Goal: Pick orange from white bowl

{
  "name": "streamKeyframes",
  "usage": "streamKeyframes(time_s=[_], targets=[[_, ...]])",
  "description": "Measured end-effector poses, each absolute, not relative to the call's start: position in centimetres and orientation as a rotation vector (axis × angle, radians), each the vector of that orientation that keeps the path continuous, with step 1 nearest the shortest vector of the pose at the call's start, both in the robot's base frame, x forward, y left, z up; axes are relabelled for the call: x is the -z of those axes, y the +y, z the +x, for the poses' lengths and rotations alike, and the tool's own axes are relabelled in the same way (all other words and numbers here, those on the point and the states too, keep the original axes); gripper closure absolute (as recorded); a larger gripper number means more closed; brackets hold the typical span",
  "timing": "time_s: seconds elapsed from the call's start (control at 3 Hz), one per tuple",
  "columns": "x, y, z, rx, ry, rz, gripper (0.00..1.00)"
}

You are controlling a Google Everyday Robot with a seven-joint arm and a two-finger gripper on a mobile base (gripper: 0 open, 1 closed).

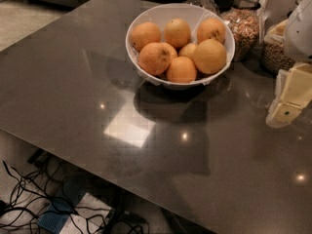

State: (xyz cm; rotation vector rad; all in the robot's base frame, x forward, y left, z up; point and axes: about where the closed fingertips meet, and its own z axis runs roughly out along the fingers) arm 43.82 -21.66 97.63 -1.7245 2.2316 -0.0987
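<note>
The white bowl (146, 18) stands on the dark glossy table, toward the back middle, and holds several oranges. The orange (210, 56), the largest and palest of them, lies at the bowl's right side against the rim. Smaller, deeper-orange oranges lie to its left and behind it. My gripper (284, 110), pale yellow, hangs at the right edge of the view. It is above the table, to the right of the bowl and a little nearer to me, apart from the bowl and holding nothing that I can see.
Glass jars of grains (242, 26) stand close behind the bowl on the right, with another (276, 52) further right near my arm. The table's front edge runs diagonally from left to bottom middle. Cables (29, 199) lie on the floor below it.
</note>
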Motion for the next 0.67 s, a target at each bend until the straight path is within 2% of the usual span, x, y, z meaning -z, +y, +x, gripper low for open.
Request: streamKeyframes(time_s=[0.67], targets=[[-97.43,-21.04,44.56,0.056,2.197,-1.652,0.00]])
